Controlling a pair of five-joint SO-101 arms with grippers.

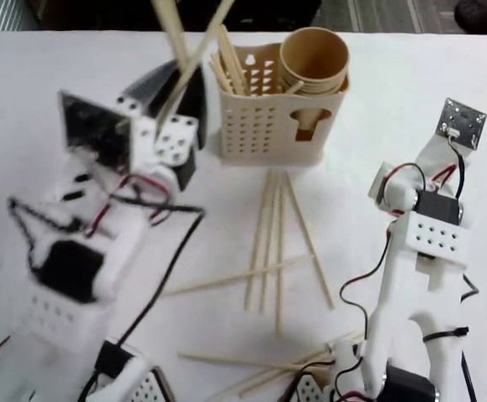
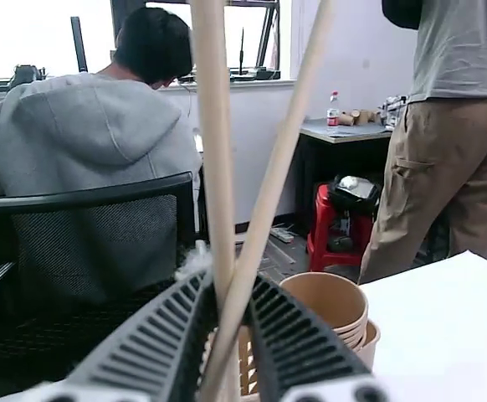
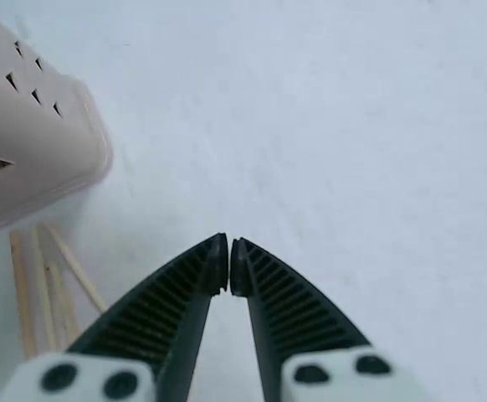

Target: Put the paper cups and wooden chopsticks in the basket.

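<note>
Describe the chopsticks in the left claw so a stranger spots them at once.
Find the white perforated basket on the table's far side. Beside it, the left claw grips two crossed chopsticks pointing upward, unlike the loose chopsticks lying flat or the bundle standing in the basket.

grippers: 2, left gripper point(image 2: 229, 289) and right gripper point(image 3: 228, 251)
basket point(image 1: 269, 126): 1
paper cups point(image 1: 313, 59): 1 nested stack, at least 3 rims, exact count unclear
held chopsticks point(image 2: 214, 126): 2, in left gripper
basket chopsticks point(image 1: 231, 63): roughly 4, bunched, hard to separate
loose chopsticks point(image 1: 279, 243): roughly 8 on surface point(image 1: 394, 100), some overlapping
</note>
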